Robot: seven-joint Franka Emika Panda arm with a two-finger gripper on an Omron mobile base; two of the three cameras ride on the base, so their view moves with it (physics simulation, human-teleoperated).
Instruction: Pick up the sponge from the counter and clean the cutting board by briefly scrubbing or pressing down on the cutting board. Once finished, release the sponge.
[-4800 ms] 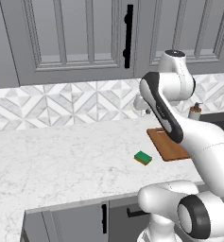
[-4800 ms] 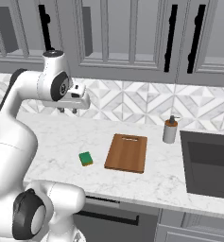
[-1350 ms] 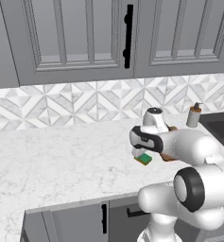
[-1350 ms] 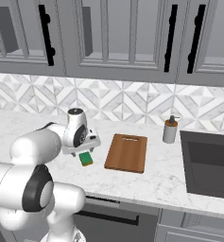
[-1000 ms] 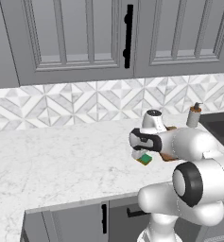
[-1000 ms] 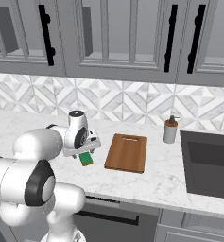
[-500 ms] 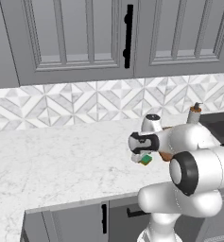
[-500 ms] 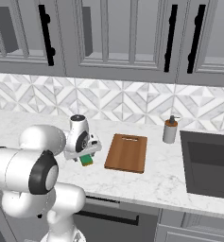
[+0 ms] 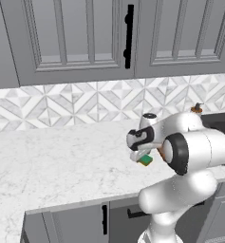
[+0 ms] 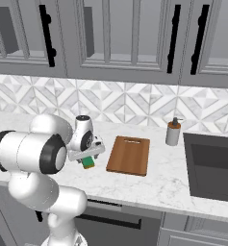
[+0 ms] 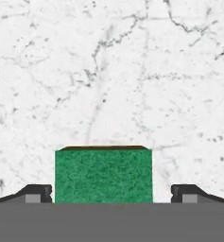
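The sponge (image 11: 103, 175), green on top with a thin yellow edge, lies on the white marble counter (image 11: 108, 71). My gripper (image 11: 111, 194) is low over it and open. One dark fingertip (image 11: 38, 193) stands on each side of the sponge, the right one with a small gap. From the base views the sponge (image 10: 88, 163) (image 9: 145, 160) peeks out just under the hand (image 10: 86, 150). The reddish-brown cutting board (image 10: 130, 154) lies flat to the right of the sponge, apart from it. In the left base view my arm hides most of the board.
A soap dispenser (image 10: 172, 132) stands behind the board near the dark sink (image 10: 211, 166) at the right. The tiled backsplash (image 10: 134, 103) runs along the back of the counter. Open worktop stretches to the left (image 9: 47, 161).
The hand has come down from above the counter to the sponge and now straddles it. The sponge and board have not moved.
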